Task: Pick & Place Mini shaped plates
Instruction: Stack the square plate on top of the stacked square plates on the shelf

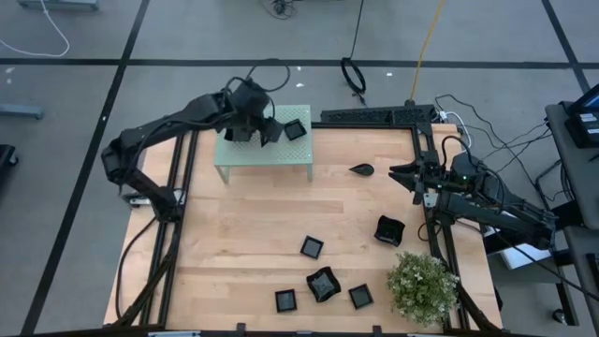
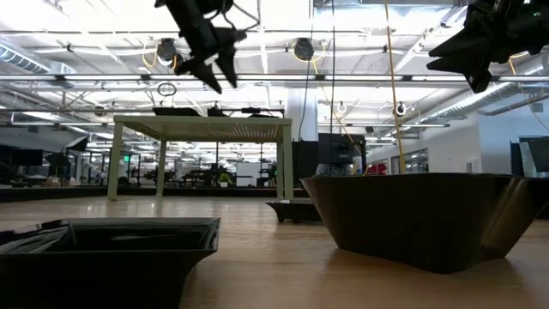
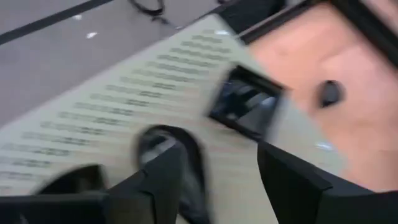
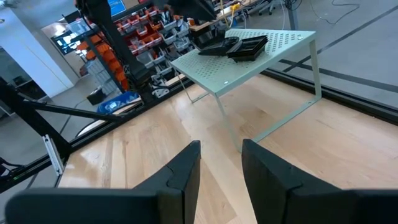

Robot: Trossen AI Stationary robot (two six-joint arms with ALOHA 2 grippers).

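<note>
Floor [image 1: 187, 37]: grey, crossed by dark lines; a white cable [image 1: 42, 33] at 10 o'clock, a black cable loop [image 1: 354, 77] and a yellow cord [image 1: 426, 37] near 12 o'clock. Low view: white ceiling [image 2: 86, 43] with pipes, strip lights, and round fixtures [image 2: 302, 49]. Right wrist view: shelving with red bins [image 4: 140, 31] at the room's far side. Grey cart edge [image 1: 576, 140] at 3 o'clock.
</note>
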